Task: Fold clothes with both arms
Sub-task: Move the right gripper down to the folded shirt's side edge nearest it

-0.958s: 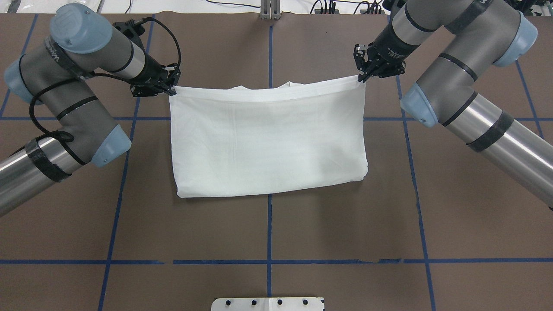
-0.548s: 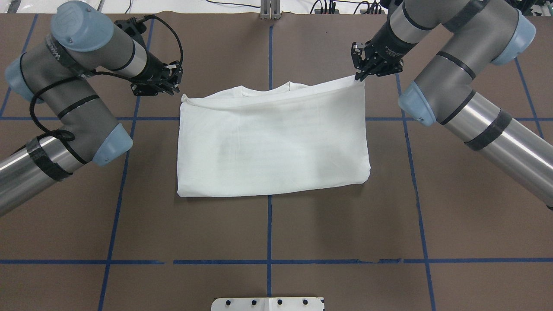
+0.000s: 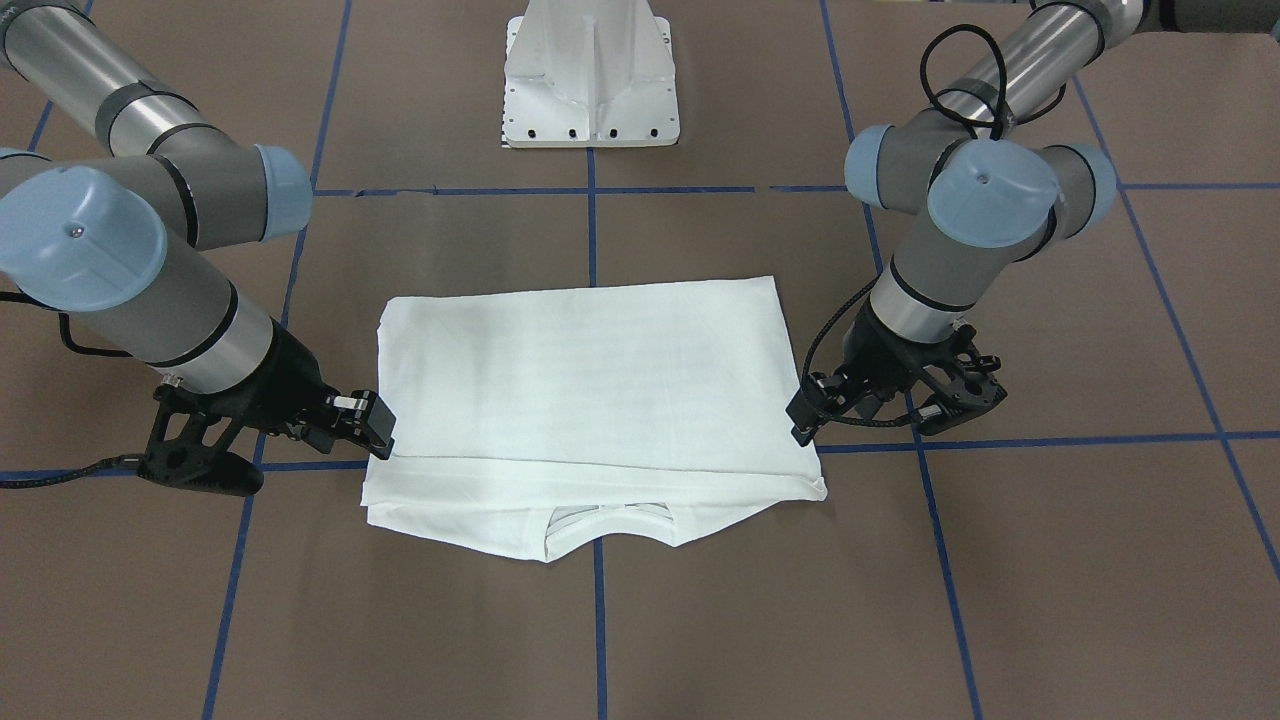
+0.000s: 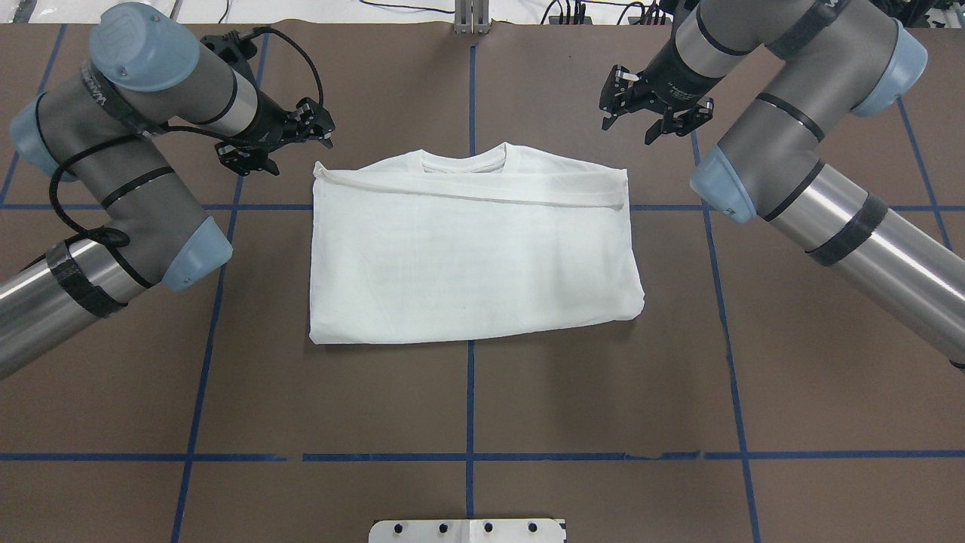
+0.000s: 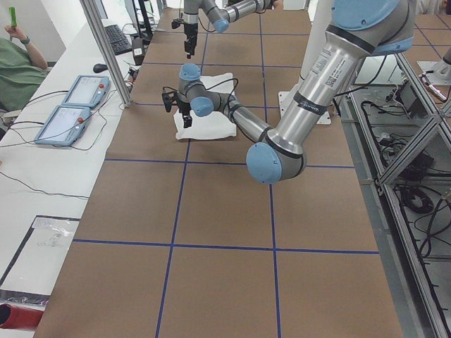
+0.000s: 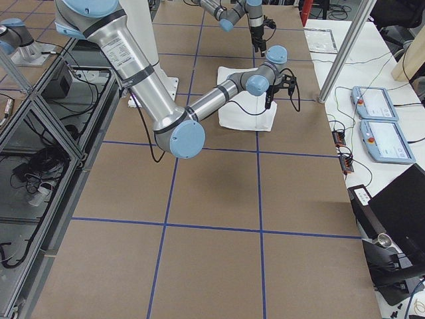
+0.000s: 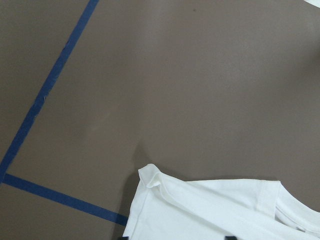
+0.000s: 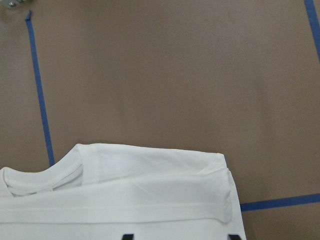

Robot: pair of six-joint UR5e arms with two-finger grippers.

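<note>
Closest to the robot you've got the white pedestal base poking in at the edge of the brown surface, well apart from everything else. A blue tape line runs away from it down the middle.

Next out is the T-shirt - lying flat in the middle of the surface, folded into a rough rectangle that sits across that centre line. The fold is on the near side. On the far side the top layer's edge runs straight across, just short of the ribbed collar, so the collar and a strip of the bottom layer show past it. The far corner on the left-arm side is curled up a little; the left wrist camera shows that best. No printed text is visible on the upper side.

Just past the shirt's 2 far corners are your grippers. The left gripper hangs off the left corner, jaws apart, nothing in it, not touching the cloth. The right gripper is the same story off the other corner - jaws spread wide, empty, clear of the shirt. Both wrist views show fingertips set apart with the shirt edge below them.
</note>
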